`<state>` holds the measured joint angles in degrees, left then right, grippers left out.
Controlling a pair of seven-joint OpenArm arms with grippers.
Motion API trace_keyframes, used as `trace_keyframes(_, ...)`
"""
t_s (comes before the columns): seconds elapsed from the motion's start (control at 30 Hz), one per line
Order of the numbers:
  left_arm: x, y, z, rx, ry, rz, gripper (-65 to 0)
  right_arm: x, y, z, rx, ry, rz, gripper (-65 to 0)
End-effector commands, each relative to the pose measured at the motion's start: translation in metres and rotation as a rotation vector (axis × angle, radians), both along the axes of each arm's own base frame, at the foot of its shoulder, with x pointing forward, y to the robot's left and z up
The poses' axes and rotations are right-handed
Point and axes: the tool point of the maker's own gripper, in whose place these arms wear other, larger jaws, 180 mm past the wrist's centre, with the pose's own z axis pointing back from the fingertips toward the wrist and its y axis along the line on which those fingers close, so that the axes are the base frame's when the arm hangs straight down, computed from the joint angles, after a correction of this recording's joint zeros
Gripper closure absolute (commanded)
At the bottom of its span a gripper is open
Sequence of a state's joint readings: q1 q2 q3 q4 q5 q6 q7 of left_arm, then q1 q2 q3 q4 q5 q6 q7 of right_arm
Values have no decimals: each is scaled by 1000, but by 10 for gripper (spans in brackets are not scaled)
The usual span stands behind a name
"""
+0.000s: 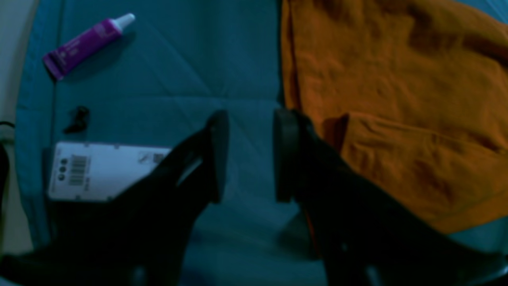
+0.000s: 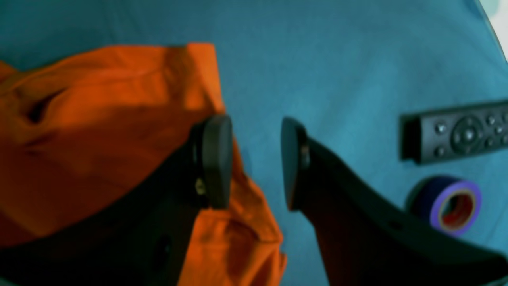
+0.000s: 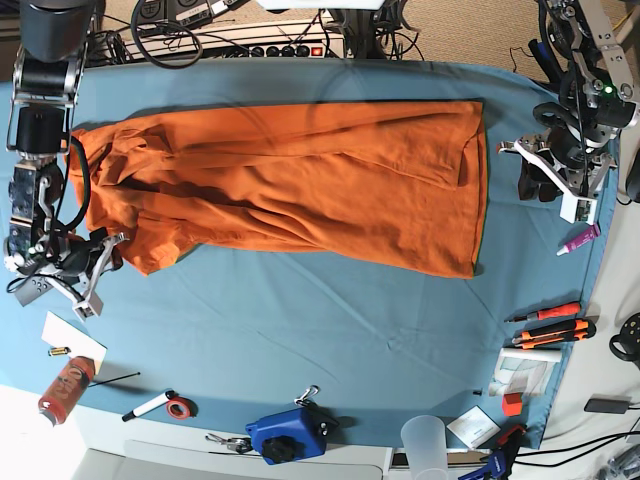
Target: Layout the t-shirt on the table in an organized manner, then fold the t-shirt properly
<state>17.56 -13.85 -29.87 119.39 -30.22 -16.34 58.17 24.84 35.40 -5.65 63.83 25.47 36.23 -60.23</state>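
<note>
The plain bright orange short-sleeved t-shirt (image 3: 300,185) of soft fabric lies spread lengthwise across the far half of the wide table covered in teal-blue cloth (image 3: 330,330), rumpled with long creases and with one bunched end toward the base view's left edge. The right gripper (image 2: 256,163) hangs at that bunched end with its two dark padded jaws standing apart and nothing between them; one pad sits over the orange fabric's edge, the other over bare cloth, though the blur makes it hard to tell whether the pad touches the shirt. Beside it on the cloth lie a black remote control with round buttons (image 2: 456,133) and a roll of purple tape (image 2: 450,204). The left gripper (image 1: 248,157) hovers just off the shirt's opposite end, its jaws parted to a middling gap and holding nothing, with the orange hem just beside one jaw. Near it lie a purple squeeze tube with a white cap (image 1: 85,43), a flat white box bearing a barcode (image 1: 103,171), partly hidden by the jaw, and a small black clip-like piece (image 1: 78,119). Along the table's near edge in the base view sit a blue boxy tool (image 3: 285,435), a clear plastic cup (image 3: 424,445) and orange-handled cutters (image 3: 550,325), all well apart from the shirt.
</note>
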Motion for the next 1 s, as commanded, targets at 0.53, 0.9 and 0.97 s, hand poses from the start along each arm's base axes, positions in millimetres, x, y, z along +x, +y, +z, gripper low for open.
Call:
trace_keyframes(0.53,9,1,16,4,-80,-5,-200,22,12,-4,4,-5,-7,0)
trace_keyframes(0.9,9,1,17,3,-80,-5,-200,51,-25,43,26,-219,-167,0)
trace_keyframes(0.97,9,1,17,3,-80,-5,-200,50,-30,49,41,-222,-176,0)
